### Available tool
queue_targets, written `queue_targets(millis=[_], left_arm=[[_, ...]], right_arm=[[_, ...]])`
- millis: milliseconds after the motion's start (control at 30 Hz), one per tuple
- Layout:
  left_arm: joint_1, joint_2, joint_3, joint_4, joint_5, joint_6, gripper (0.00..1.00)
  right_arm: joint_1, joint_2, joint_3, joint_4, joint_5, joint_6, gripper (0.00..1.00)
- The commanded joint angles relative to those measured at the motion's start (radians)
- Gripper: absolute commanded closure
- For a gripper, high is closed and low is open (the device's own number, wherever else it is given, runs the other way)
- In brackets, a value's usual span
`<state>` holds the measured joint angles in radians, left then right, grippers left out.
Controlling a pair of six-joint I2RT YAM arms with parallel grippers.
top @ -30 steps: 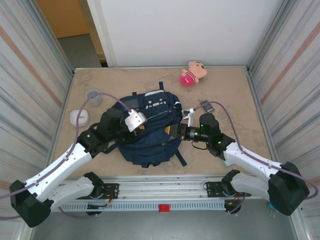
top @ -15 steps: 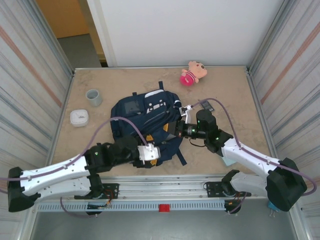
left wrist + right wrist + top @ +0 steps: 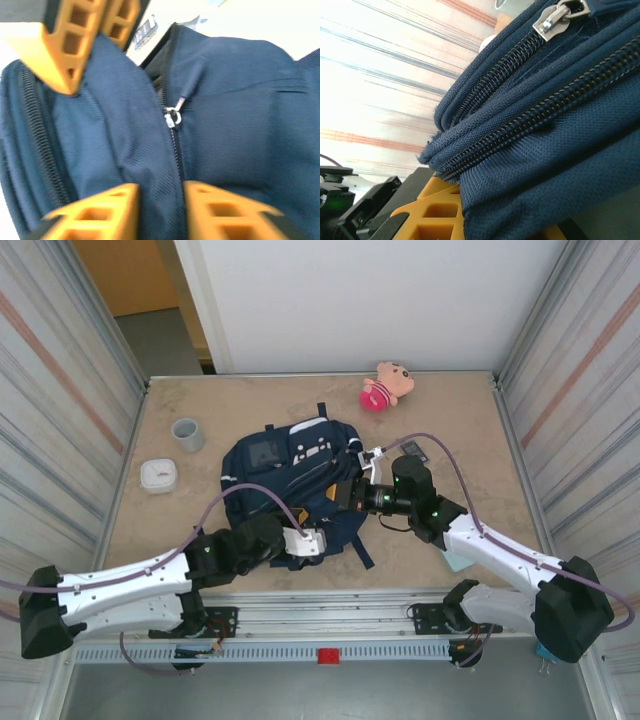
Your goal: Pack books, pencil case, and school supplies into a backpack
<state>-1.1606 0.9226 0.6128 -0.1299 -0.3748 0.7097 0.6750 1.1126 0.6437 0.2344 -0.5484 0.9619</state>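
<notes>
- No word, brand or number can be read in any view — only marks that stay illegible.
- The backpack (image 3: 290,490) carries short white marks in rows (image 3: 314,450) near its top in the top external view; they are too small to tell as letters.
- Beside them sits a grey square patch (image 3: 265,453) on the same fabric; no print on it can be made out.
- In the left wrist view a pale label (image 3: 145,32) with dark print shows at the upper edge, beyond the navy fabric — blurred, so not a single character is legible.
- The metal zip pull (image 3: 559,17) in the right wrist view shows no stamp that can be read.
</notes>
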Motion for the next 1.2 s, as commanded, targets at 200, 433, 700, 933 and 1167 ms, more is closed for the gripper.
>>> queue_targets(millis=[200,433,700,933,1167], left_arm=[[0.117,-0.152,0.027,-0.162,0.214,-0.189,1.0],[0.248,-0.209,0.033,-0.19,0.432,-0.288,1.0],[0.302,-0.141,0.109,-0.263,0.57,-0.34,1.0],[0.337,-0.087,0.119,-0.221,0.66,-0.398,1.0],[0.345,-0.07,0.13,-0.2,0.694,-0.42,1.0]], right_arm=[[-0.032,-0.097,0.059,-0.172,0.023,-0.169,0.55],[-0.015,-0.248,0.043,-0.542,0.122,-0.391,0.33],[0.141,-0.263,-0.057,-0.375,0.091,-0.479,0.36],[0.2,-0.102,-0.018,-0.295,0.087,-0.513,0.37],[0.234,0.011,0.028,-0.255,0.133,-0.576,0.37]])
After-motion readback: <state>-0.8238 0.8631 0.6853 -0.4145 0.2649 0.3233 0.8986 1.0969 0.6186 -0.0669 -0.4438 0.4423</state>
